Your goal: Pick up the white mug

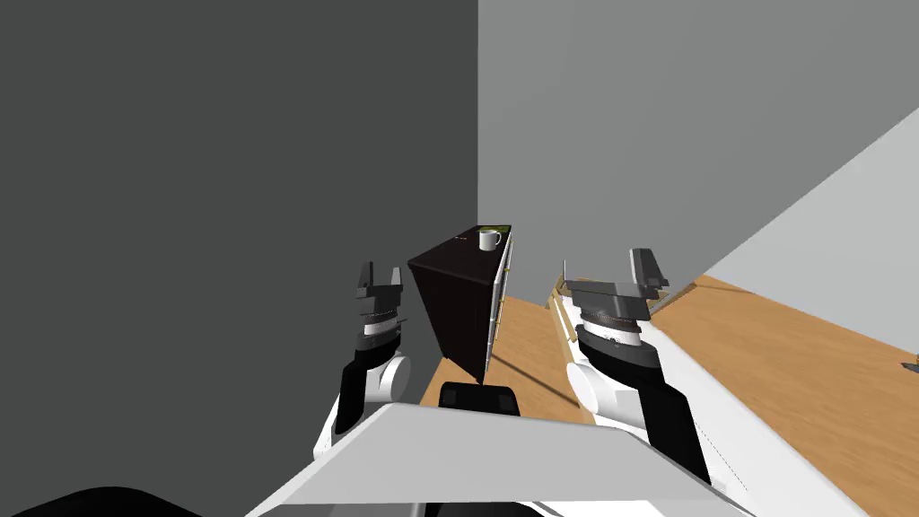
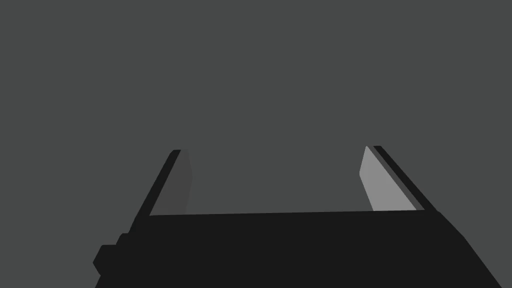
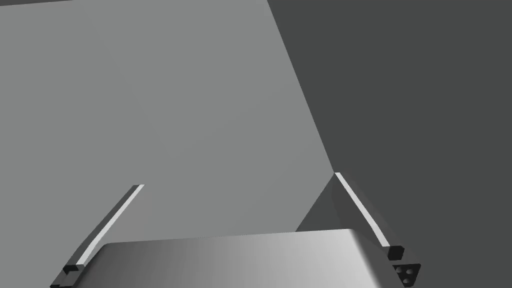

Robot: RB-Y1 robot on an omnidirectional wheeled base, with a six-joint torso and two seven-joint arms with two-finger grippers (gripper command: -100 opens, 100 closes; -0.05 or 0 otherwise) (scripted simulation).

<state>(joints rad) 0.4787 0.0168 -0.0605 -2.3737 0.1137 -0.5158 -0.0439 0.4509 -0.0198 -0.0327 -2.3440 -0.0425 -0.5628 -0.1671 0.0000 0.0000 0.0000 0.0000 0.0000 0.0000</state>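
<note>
A white mug (image 1: pixel 489 239) stands upright on the far end of a dark cabinet (image 1: pixel 453 301) set in the corner of the room, its handle turned to the right. Both arms are raised in front of me, short of the cabinet. My left gripper (image 1: pixel 380 272) is left of the cabinet's near end and faces a dark grey wall, and the left wrist view shows this gripper (image 2: pixel 275 148) open and empty. My right gripper (image 1: pixel 606 269) hangs to the right of the cabinet. The right wrist view shows it (image 3: pixel 237 180) open and empty too.
The cabinet's light front (image 1: pixel 499 296) faces right over a wooden floor (image 1: pixel 790 359). A long white piece of furniture with a wooden edge (image 1: pixel 564 325) runs under my right arm. A flat green thing (image 1: pixel 495 228) lies behind the mug. Grey walls close in on the left and behind.
</note>
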